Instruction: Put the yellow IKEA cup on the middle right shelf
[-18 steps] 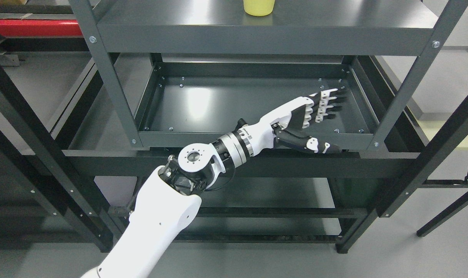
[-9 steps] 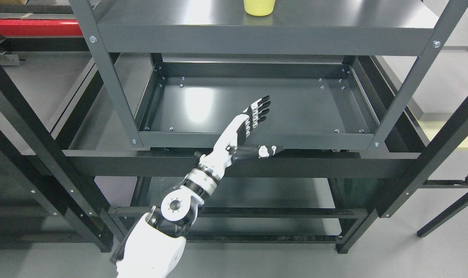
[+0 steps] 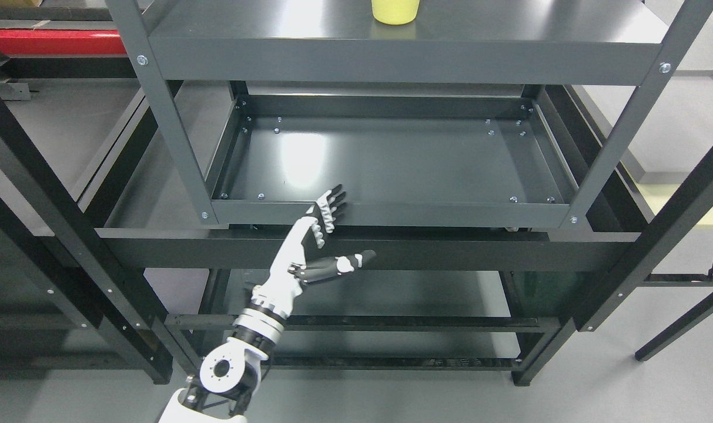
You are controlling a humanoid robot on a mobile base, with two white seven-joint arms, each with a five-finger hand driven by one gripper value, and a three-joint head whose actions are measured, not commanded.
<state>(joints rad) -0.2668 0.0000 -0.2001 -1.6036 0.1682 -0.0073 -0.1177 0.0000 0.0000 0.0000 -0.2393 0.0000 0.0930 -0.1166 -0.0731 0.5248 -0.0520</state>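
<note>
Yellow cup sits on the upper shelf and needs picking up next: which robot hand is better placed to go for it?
Left. The left robot hand is the only one in view, open and empty, in front of the rack below the yellow cup. The right is out of view, so its readiness cannot be judged.

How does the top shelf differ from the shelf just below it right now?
The top shelf carries the yellow cup near its front edge; the shelf below shows nothing on it. The top shelf presents a flat surface with a deep front face, while the shelf below looks like a shallow tray with raised walls and visible bolts. The left hand, open, is in front of the lower shelf's front rim. Both are dark grey metal.
</note>
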